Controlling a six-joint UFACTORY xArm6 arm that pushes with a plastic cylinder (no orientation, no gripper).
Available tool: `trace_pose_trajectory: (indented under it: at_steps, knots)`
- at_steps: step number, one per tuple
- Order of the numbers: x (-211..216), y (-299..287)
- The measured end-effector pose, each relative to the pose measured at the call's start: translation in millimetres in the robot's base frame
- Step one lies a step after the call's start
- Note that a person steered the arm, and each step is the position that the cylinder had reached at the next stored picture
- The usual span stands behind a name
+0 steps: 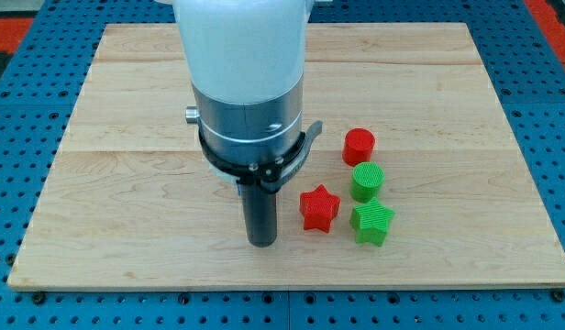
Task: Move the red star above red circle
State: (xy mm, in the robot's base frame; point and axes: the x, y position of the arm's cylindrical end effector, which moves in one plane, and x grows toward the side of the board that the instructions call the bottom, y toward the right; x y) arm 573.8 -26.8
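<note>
The red star [319,209] lies on the wooden board [127,183], right of centre and towards the view's bottom. The red circle [359,146] stands above and to the right of it. My tip [261,242] rests on the board just left of the red star and slightly below it, with a small gap between them. The arm's white and grey body [241,82] rises over the tip and hides the board's middle behind it.
A green circle [366,181] sits directly below the red circle and right of the red star. A green star [371,224] lies below it, close to the red star's right side. Blue pegboard [26,92] surrounds the board.
</note>
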Motion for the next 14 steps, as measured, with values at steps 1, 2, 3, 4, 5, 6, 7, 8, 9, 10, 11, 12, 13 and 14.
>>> trace_pose_trajectory:
  at_steps: [1, 2, 3, 4, 5, 6, 7, 8, 9, 10, 11, 12, 13, 14]
  knots:
    - [9, 22]
    - [7, 42]
    - [-5, 46]
    - [-28, 53]
    - [-46, 62]
    - [-21, 67]
    - [-34, 98]
    - [-57, 88]
    - [-72, 73]
    - [-77, 59]
    - [-69, 44]
    - [-73, 22]
    - [-110, 25]
    - [-144, 24]
